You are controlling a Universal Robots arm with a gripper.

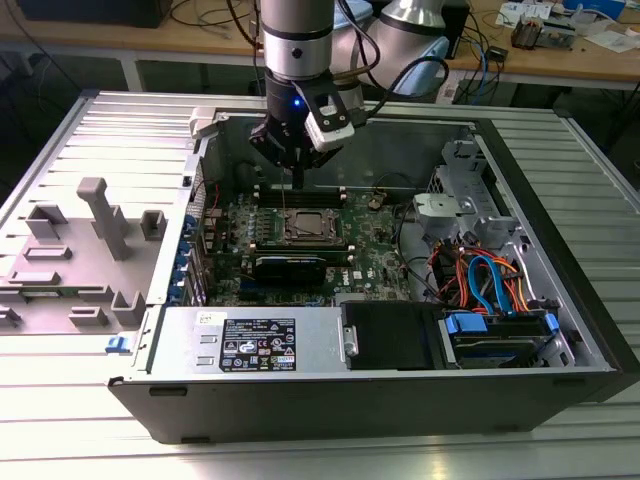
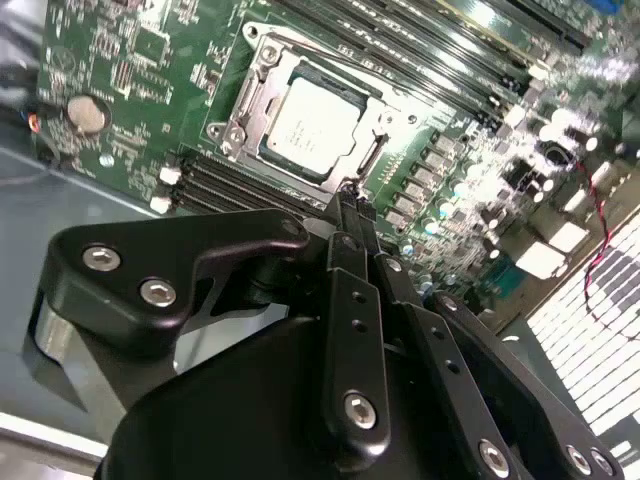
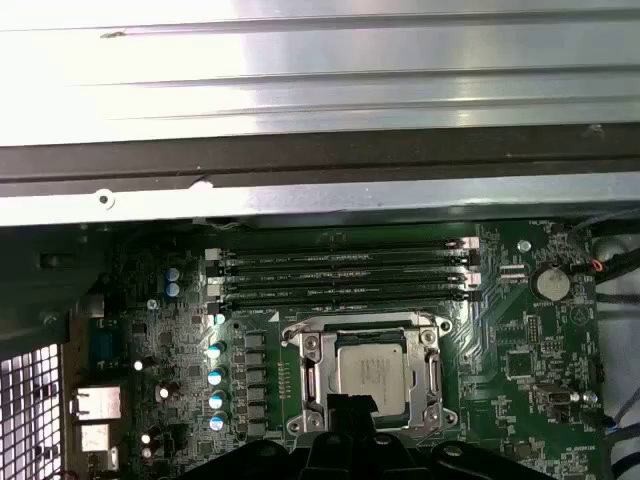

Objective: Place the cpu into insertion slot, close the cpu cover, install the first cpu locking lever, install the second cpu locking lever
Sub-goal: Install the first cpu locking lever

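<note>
Ribbed metal bench (image 1: 90, 120) bearing an open computer case (image 1: 330, 400). The gripper (image 1: 297, 180), fingers pressed together on nothing, hangs over the socket's far edge. The cpu (image 2: 312, 125) sits in the insertion slot (image 2: 325, 78), just below it.

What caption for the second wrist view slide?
Black end effector poised near the silver metal cover frame around the seated silver-grey square cpu.
</note>
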